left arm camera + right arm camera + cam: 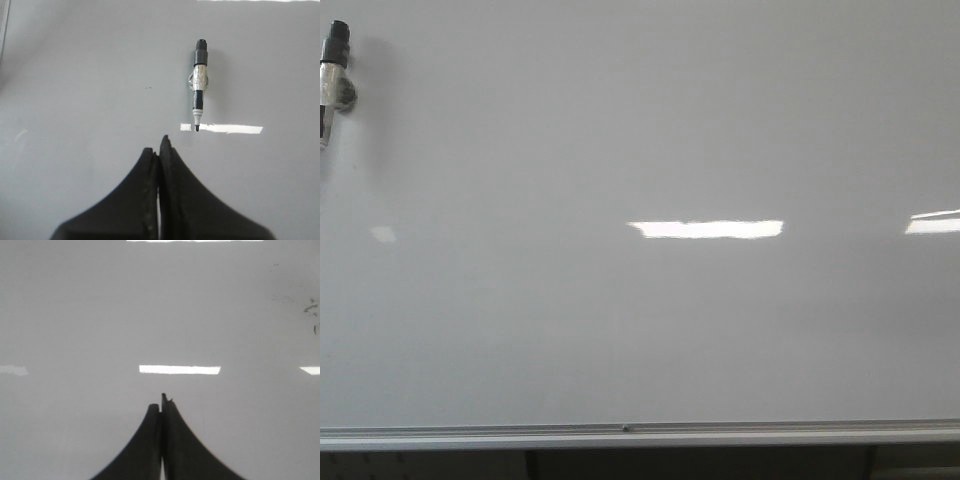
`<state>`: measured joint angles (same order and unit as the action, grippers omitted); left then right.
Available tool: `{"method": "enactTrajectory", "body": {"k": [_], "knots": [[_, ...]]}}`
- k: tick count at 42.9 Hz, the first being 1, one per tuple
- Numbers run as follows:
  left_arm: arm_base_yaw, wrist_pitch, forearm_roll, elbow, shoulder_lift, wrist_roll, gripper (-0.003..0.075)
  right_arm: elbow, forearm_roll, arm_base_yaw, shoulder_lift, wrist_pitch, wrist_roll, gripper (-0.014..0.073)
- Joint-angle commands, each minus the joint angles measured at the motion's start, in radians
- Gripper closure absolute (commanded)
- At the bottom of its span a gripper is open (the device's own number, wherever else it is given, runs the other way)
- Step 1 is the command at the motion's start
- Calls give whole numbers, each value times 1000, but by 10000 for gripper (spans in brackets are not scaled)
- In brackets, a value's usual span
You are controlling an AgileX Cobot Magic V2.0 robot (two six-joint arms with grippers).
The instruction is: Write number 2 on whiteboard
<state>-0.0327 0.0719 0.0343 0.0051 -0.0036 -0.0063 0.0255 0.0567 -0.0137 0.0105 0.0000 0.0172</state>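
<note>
The whiteboard (640,330) is a glossy white-grey surface that fills the front view, with a silver rail (640,434) along its lower edge. No number 2 shows on it in any view. A black-capped marker (334,75) hangs on the board at the far upper left; the left wrist view shows the marker (199,82) tip down in a clear clip. My left gripper (159,145) is shut and empty. My right gripper (161,402) is shut and empty too, facing bare whiteboard (100,315).
Bright rectangular light reflections (706,229) lie on the board. Faint dark smudges (311,310) mark it in the right wrist view. A dark gap (700,463) shows below the rail.
</note>
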Motion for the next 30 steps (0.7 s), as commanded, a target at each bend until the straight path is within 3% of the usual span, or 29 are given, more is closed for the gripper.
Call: {"method": "enactTrajectory", "body": {"k": [1,30], "knots": [[-1,-85,7,34,-26,-2,741,-2,-14,4,19,-86,2,663],[-1,-87,7,34,-26,-2,741,-3,-14,4,19,-94,2,663]]}}
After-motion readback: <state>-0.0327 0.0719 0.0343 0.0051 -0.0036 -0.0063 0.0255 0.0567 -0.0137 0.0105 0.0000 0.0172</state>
